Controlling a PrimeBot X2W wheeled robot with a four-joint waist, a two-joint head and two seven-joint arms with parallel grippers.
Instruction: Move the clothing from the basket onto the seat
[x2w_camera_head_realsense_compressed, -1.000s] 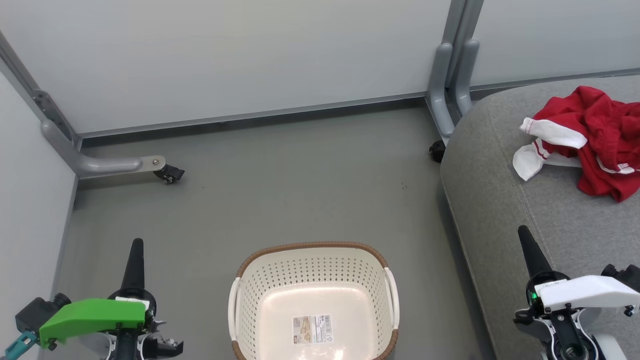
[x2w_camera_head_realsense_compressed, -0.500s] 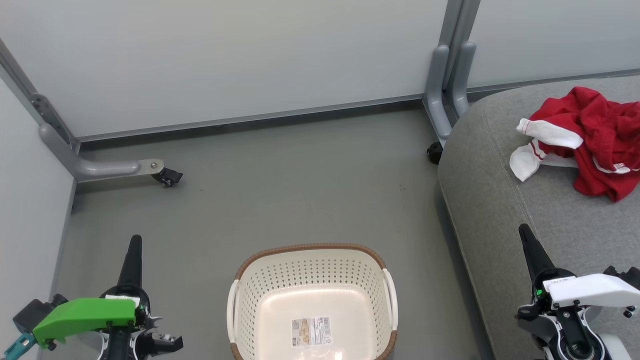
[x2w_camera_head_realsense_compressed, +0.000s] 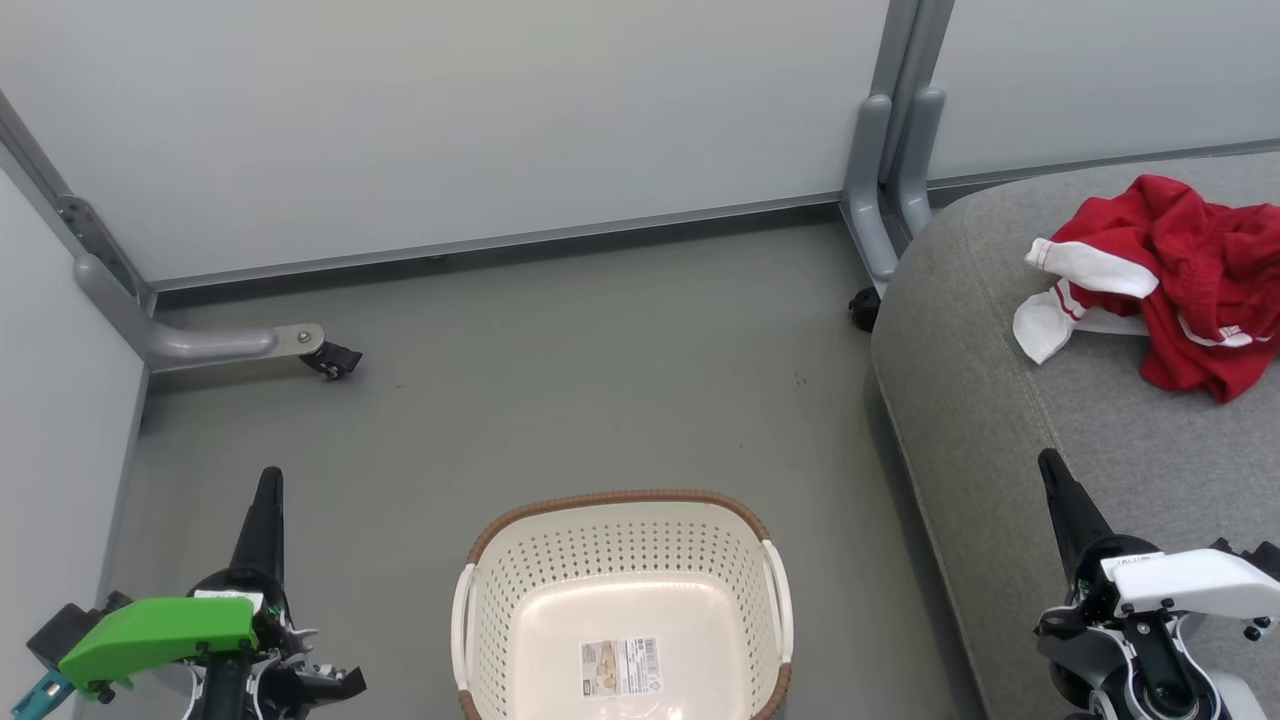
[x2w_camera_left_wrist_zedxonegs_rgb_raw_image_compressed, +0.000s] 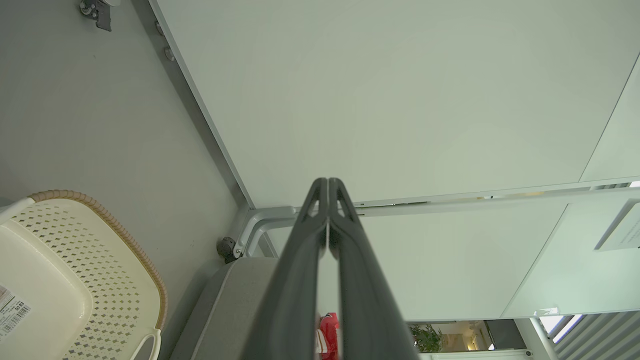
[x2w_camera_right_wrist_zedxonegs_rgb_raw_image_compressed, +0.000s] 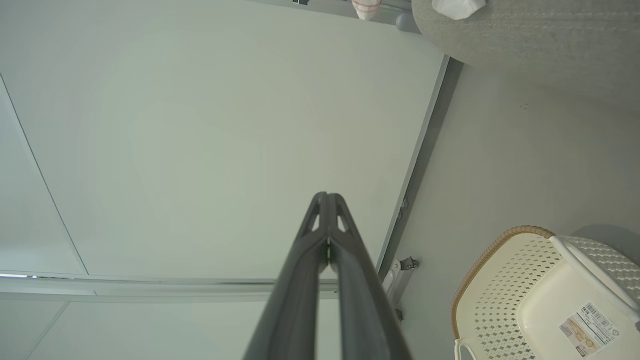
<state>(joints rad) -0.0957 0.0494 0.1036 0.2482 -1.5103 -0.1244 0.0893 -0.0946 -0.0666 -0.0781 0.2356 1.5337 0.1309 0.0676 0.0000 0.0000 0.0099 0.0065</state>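
Observation:
The red clothing (x2w_camera_head_realsense_compressed: 1185, 285) with white cuffs lies crumpled on the grey seat (x2w_camera_head_realsense_compressed: 1000, 400) at the right. On the floor at bottom centre stands the cream basket (x2w_camera_head_realsense_compressed: 620, 497), holding nothing but a label sticker on its bottom. My left gripper (x2w_camera_head_realsense_compressed: 269, 476) is shut at the lower left, left of the basket, gripping nothing. My right gripper (x2w_camera_head_realsense_compressed: 1048, 461) is shut over the seat's near part, well short of the clothing. In the left wrist view, the left gripper (x2w_camera_left_wrist_zedxonegs_rgb_raw_image_compressed: 327, 181) is pressed shut, with the basket (x2w_camera_left_wrist_zedxonegs_rgb_raw_image_compressed: 115, 232) and seat (x2w_camera_left_wrist_zedxonegs_rgb_raw_image_compressed: 225, 310) beyond. The right gripper (x2w_camera_right_wrist_zedxonegs_rgb_raw_image_compressed: 326, 195) is likewise shut, with the basket (x2w_camera_right_wrist_zedxonegs_rgb_raw_image_compressed: 495, 252) nearby.
Pale partition walls close off the back and left. Grey metal legs with black castors stand at the left wall (x2w_camera_head_realsense_compressed: 330, 358) and at the seat's far corner (x2w_camera_head_realsense_compressed: 862, 308). Grey floor (x2w_camera_head_realsense_compressed: 600, 380) lies between the walls, basket and seat.
The head view has drifted slightly, so everything shifts a little in the picture. The clothing, basket and seat keep their places, and both grippers stay shut.

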